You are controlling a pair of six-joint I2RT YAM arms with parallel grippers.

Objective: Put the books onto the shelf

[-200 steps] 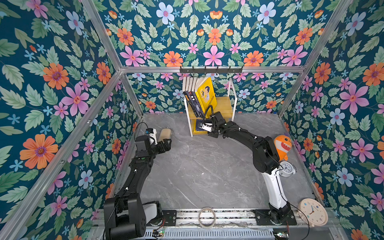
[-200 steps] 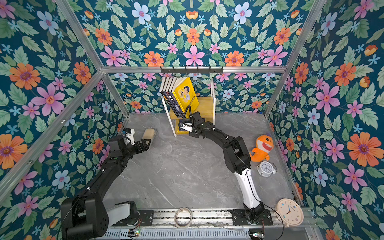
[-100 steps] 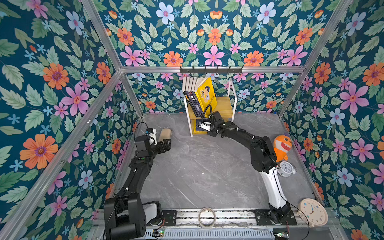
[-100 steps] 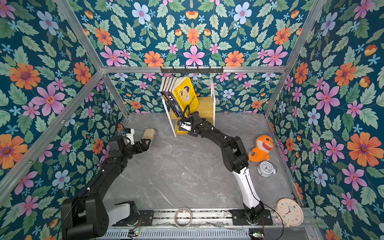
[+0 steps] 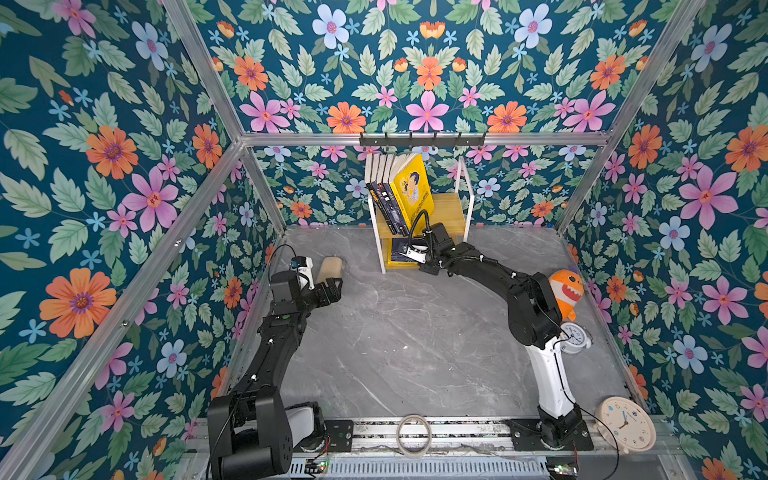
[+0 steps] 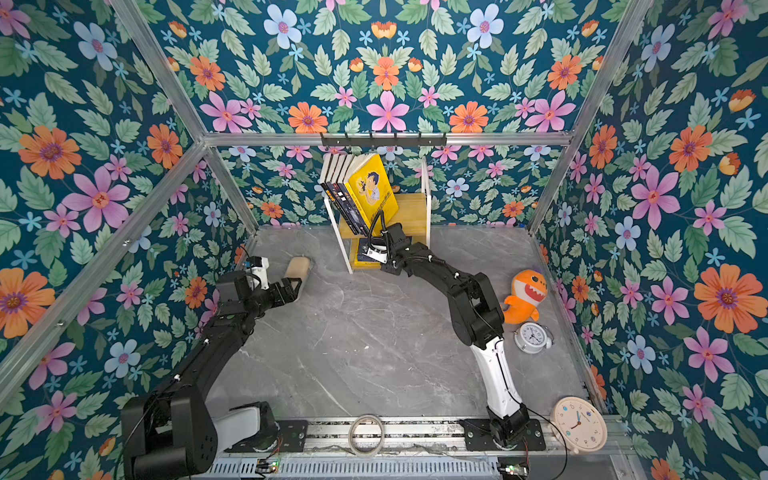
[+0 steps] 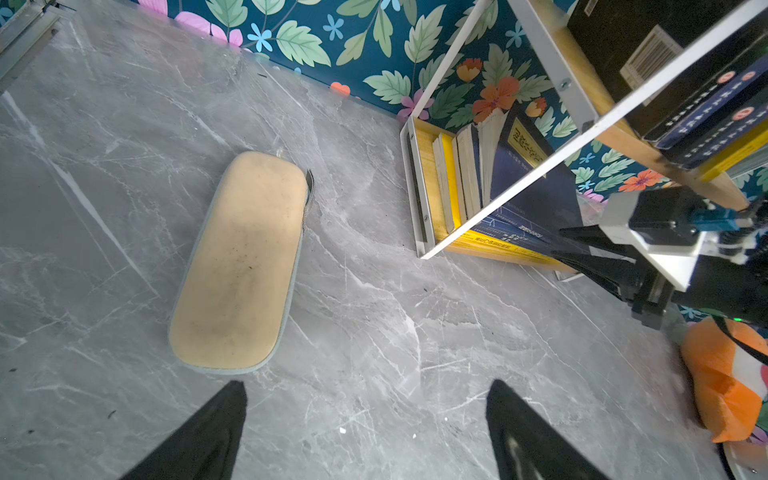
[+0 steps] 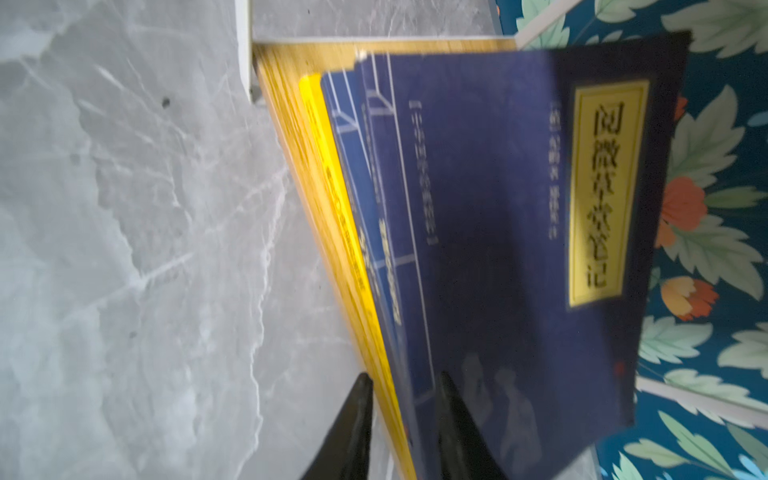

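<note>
Compared with a second ago, the right gripper (image 8: pixel 405 376) is sitting a tiny bit further right in the bottom level of the shelf (image 5: pixel 463 208). The left gripper (image 7: pixel 365 415) is staying where it was, and nothing else is changing place.

The shelf is standing at the back of the grey surface (image 5: pixel 415 340), against the flowery wall. Its top level is holding a row of dark books (image 5: pixel 388 199) that are standing up and leaning to one side. A yellow cartoon-boy book (image 5: pixel 413 187) is leaning on the front of that row. Its bottom level is holding more books. In the right wrist view, a navy book (image 8: pixel 498 208) with a yellow label is leaning over other thin navy ones. A yellow book (image 8: pixel 330 166) is sitting next to the wooden board.

The right jaws are sitting close together, with the edges of the yellow book and the thin navy ones between them. That view is blurry, so one cannot tell if they are squeezing. The left jaws are standing wide apart over the bare surface, holding nothing. They are near a tan pad (image 7: pixel 241 257) that is lying flat.

An orange shark toy (image 5: pixel 567 291) and a small alarm clock (image 5: pixel 575 338) are sitting beside the right arm. A round clock (image 5: pixel 625 424) and a roll of tape (image 5: pixel 413 434) are resting at the front edge.
</note>
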